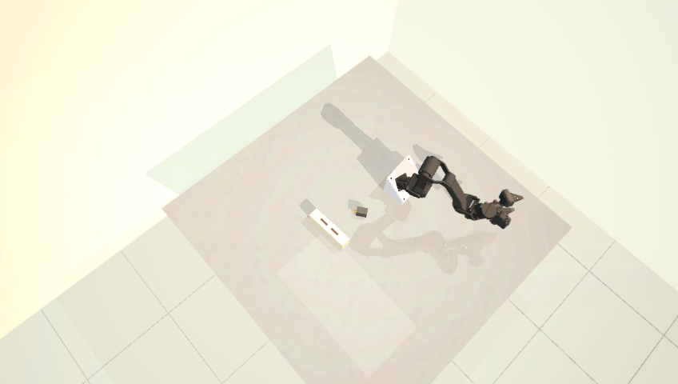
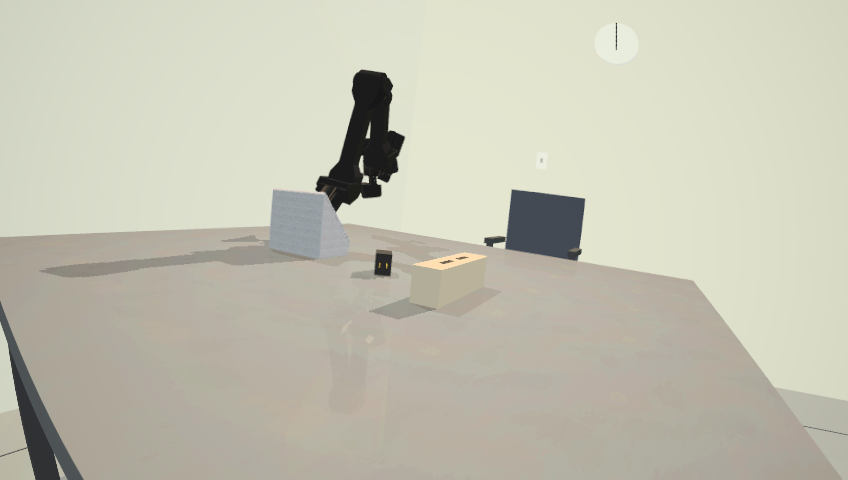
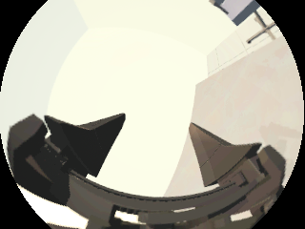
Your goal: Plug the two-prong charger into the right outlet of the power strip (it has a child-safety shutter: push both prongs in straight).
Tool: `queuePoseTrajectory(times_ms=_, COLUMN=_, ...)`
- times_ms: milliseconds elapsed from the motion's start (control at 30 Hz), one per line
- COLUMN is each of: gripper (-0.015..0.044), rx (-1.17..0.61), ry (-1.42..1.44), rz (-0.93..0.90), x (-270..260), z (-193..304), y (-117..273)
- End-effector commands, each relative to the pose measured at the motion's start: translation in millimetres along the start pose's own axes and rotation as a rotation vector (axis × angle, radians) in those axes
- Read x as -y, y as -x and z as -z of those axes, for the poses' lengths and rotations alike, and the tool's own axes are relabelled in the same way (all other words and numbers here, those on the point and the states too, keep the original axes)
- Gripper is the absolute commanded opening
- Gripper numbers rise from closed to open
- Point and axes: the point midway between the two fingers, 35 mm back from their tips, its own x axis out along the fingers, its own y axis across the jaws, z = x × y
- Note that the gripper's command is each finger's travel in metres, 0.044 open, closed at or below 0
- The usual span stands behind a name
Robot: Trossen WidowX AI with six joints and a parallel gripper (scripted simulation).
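top view, charger (image 1: 361,211) (image 2: 383,262) on table (image 1: 304,176) (image 2: 416,380) (image 3: 248,95), well apart from open, unladen gripper (image 1: 516,203) (image 3: 158,121)

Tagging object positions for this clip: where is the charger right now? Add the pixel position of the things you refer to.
In the top view, the charger (image 1: 361,212) (image 2: 383,263) sits on the table between the power strip (image 1: 329,229) (image 2: 461,282) and the arm's white wedge base (image 1: 393,191) (image 2: 296,224).

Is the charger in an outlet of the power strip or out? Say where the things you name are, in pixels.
Out: the charger (image 1: 361,212) (image 2: 383,263) stands apart from the power strip (image 1: 328,229) (image 2: 462,280), its prongs bare and pointing sideways.
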Motion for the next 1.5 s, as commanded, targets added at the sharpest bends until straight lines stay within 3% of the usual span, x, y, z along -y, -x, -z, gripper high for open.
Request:
queuePoseTrajectory(times_ms=0, gripper=0.0440, rx=0.029, ry=0.015, rz=0.059, x=13.9, z=-11.3, y=2.3)
queuePoseTrajectory(times_ms=700, gripper=0.0440, rx=0.167, ry=0.037, rz=0.374, x=89.7, z=-61.7, y=39.1)
queuePoseTrajectory(times_ms=1467, gripper=0.0440, rx=0.320, ry=0.019, rz=0.702, x=154.1, z=-108.8, y=114.6)
